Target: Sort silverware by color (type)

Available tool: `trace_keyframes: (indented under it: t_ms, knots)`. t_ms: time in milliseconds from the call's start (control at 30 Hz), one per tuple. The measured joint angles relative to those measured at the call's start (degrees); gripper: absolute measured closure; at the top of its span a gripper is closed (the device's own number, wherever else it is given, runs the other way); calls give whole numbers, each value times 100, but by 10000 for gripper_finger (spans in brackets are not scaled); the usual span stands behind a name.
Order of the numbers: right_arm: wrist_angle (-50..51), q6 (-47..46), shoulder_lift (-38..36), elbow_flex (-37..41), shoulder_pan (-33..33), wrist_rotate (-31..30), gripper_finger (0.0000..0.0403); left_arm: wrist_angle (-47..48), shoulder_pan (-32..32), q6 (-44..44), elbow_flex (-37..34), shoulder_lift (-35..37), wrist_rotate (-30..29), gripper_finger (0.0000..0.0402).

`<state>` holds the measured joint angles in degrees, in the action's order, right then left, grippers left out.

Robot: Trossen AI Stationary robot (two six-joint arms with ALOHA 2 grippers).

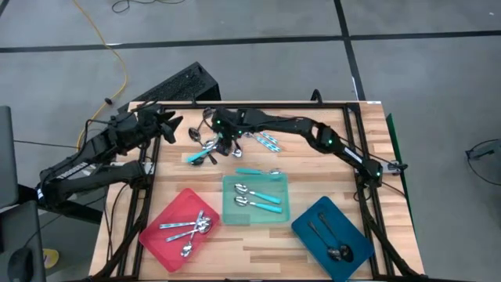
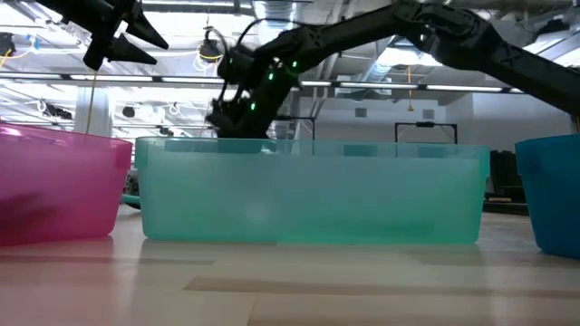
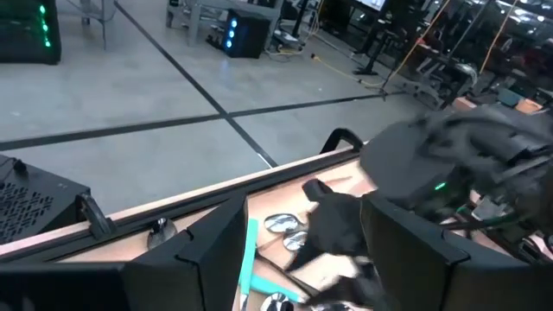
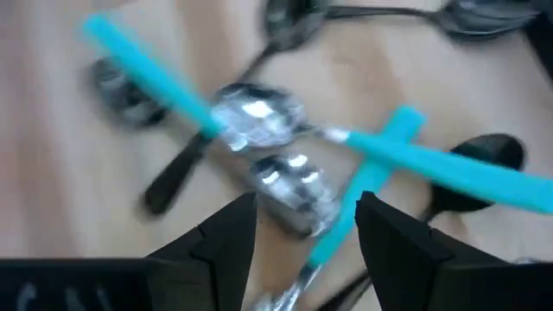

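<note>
A heap of silverware (image 1: 205,146) lies at the far middle of the table: shiny, turquoise-handled and dark spoons crossing each other. My right gripper (image 1: 225,147) reaches over it from the right, pointing slantwise down, open. In its wrist view the gripper (image 4: 302,229) hovers over a shiny spoon bowl (image 4: 289,183) with turquoise handles (image 4: 449,164) across it; whether it touches, I cannot tell. My left gripper (image 1: 174,125) waits raised at the far left, open (image 3: 302,259). Silverware with patterned white-and-turquoise handles lies right of the heap, and a turquoise spoon lies nearer the trays.
Three trays stand along the near side: a red tray (image 1: 156,235) with shiny spoons, a teal tray (image 1: 228,200) with turquoise-handled spoons, a blue tray (image 1: 356,235) with dark spoons. A black rail (image 1: 258,106) runs along the far edge.
</note>
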<state>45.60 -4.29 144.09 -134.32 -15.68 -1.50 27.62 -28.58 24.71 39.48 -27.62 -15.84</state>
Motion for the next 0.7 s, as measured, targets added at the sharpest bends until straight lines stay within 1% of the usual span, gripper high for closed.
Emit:
trace_keyframes:
  t_ms: [100, 267, 333, 700]
  knots:
    - [214, -291, 140, 13, -15, -298, 184, 22, 0, -1, 0, 2, -2, 191]
    - [173, -706, 163, 20, -78, -328, 184, 51, -2, -7, 0, 2, 0, 191]
    - [179, -808, 160, 49, -89, -459, 184, 49, -1, -9, 0, 0, 0, 191]
    - [690, -705, 157, 57, 7, -466, 184, 224, -1, -26, 0, 1, 0, 191]
